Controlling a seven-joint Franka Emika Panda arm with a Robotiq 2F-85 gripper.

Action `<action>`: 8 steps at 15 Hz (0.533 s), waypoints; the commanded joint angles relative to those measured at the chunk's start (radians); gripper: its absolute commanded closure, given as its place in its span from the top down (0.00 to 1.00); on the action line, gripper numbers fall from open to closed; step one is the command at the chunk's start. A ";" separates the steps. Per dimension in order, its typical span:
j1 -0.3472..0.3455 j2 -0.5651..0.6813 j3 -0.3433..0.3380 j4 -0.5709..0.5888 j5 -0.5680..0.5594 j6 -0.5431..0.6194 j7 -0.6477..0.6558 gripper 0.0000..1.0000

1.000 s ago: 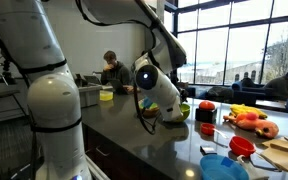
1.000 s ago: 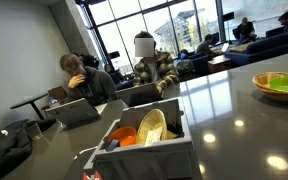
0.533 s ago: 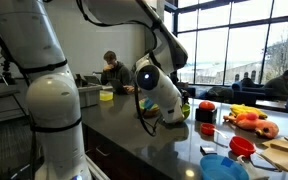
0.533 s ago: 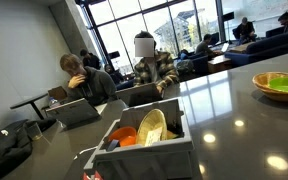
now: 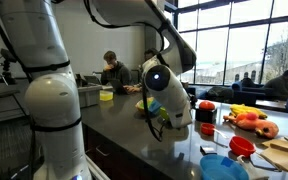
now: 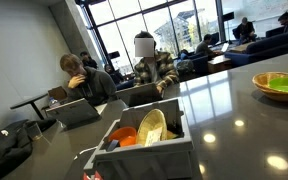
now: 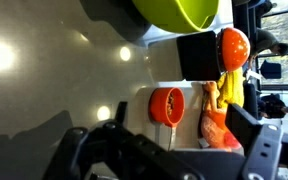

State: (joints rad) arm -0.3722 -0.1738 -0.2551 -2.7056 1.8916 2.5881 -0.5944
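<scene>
The gripper [image 7: 164, 152] hangs over the dark glossy counter [image 7: 44, 80] with its two fingers [image 7: 72, 150] spread wide, nothing between them and nothing touched. In the wrist view the nearest thing is a small red cup [image 7: 166, 105]. It lies just ahead of the open jaws, roughly in line with the gap and clear of both fingers. Farther ahead, past the cup, sits a green bowl [image 7: 179, 12], cut off by the top edge of that view. To the side of the cup, toward the finger at the right of that view, a black block [image 7: 196, 55] stands with an orange fruit [image 7: 234, 45] on top of it. Nearer that finger lie a yellow banana [image 7: 229, 92] and some orange pieces [image 7: 216, 130]; what these pieces are I cannot tell. In an exterior view the gripper [image 5: 160, 122] points down at the counter just beside the green bowl [image 5: 184, 111]. The red cup [image 5: 206, 130] is near it, while a red bowl [image 5: 242, 146] and a blue plate [image 5: 222, 167] lie well apart from it. In an exterior view a grey bin [image 6: 144, 152] holds an orange thing and a pale dish; where it lies relative to the gripper I cannot tell.
</scene>
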 commanded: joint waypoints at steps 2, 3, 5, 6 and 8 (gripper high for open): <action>-0.018 -0.008 -0.023 0.030 -0.126 0.043 0.047 1.00; -0.012 0.002 -0.026 0.018 -0.085 0.016 0.023 1.00; -0.012 0.001 -0.029 0.027 -0.108 0.027 0.027 1.00; -0.012 0.001 -0.029 0.028 -0.109 0.028 0.027 1.00; -0.012 0.001 -0.029 0.028 -0.109 0.030 0.027 1.00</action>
State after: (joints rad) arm -0.3870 -0.1713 -0.2803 -2.6777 1.7875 2.6169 -0.5717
